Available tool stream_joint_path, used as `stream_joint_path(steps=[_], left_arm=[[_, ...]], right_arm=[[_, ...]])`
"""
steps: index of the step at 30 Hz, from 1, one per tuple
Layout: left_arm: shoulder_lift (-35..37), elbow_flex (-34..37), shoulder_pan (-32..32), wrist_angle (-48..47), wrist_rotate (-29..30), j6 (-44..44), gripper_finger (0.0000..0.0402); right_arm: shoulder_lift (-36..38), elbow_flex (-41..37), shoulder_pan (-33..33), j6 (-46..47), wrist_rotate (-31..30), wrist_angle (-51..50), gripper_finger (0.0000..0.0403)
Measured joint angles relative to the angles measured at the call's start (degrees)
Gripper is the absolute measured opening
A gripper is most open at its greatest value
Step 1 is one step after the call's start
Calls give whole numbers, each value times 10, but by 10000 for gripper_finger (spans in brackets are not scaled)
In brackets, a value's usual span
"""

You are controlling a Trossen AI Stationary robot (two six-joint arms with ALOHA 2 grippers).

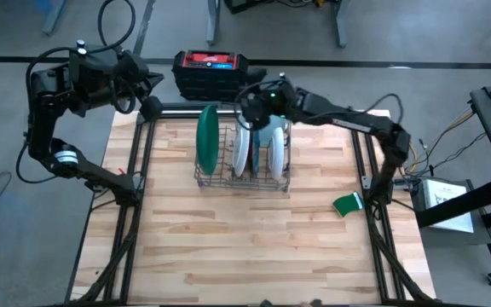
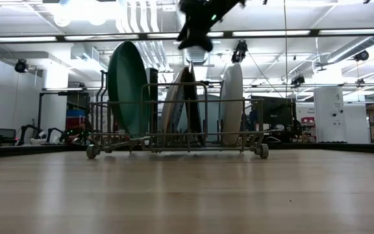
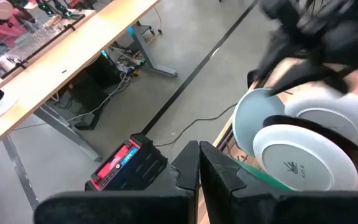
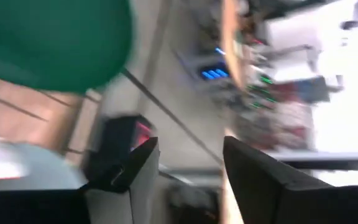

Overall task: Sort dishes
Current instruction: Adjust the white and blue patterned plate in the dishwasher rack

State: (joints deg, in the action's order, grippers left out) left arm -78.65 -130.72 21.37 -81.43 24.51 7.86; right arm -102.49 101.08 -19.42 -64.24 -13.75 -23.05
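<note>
A grey wire rack (image 1: 242, 175) stands on the wooden table toward the far edge. The dishes stand on edge in its slots. A large dark green plate (image 1: 208, 135) is at the rack's left end. Pale blue (image 3: 257, 121) and white plates (image 3: 304, 158) stand to its right, where the low view shows a white plate (image 2: 232, 104) at the right end. My right gripper (image 1: 249, 101) hovers open above the rack's far side, with nothing between its fingers (image 4: 148, 171). My left gripper (image 1: 152, 109) waits shut over the table's far left corner.
A black and red case (image 1: 210, 68) sits on the floor just beyond the table's far edge. A small green object (image 1: 348, 205) lies at the table's right edge. Black frame rails (image 1: 139, 162) run along both sides of the table. Bare wood lies in front of the rack.
</note>
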Motion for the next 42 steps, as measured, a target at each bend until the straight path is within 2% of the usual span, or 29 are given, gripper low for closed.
stream_joint_path(steps=[5,8,11,15,17,22,25,27,33,42], left_arm=[[0,16,0,6,0,5,1],[0,24,0,24,-1,26,1],[0,28,0,52,-1,41,1],[0,34,0,62,-1,56,1],[0,42,0,61,-1,60,1],[0,61,0,49,-1,62,1],[0,72,0,49,-1,62,1],[0,77,0,52,-1,66,1],[0,91,0,87,-1,65,1],[0,106,0,113,-1,48,1]], right_arm=[[53,0,15,133,146,-142,112],[51,-8,55,168,149,-194,53],[37,-10,102,179,116,-229,9],[31,-9,157,232,15,-224,5],[25,-9,177,265,-5,-220,2],[12,-11,214,402,-33,-199,1],[-11,-12,238,528,-147,-183,0],[-26,-12,250,628,-178,-182,0],[-61,-12,279,893,-177,-176,0],[-91,-13,284,1106,-170,-205,0]])
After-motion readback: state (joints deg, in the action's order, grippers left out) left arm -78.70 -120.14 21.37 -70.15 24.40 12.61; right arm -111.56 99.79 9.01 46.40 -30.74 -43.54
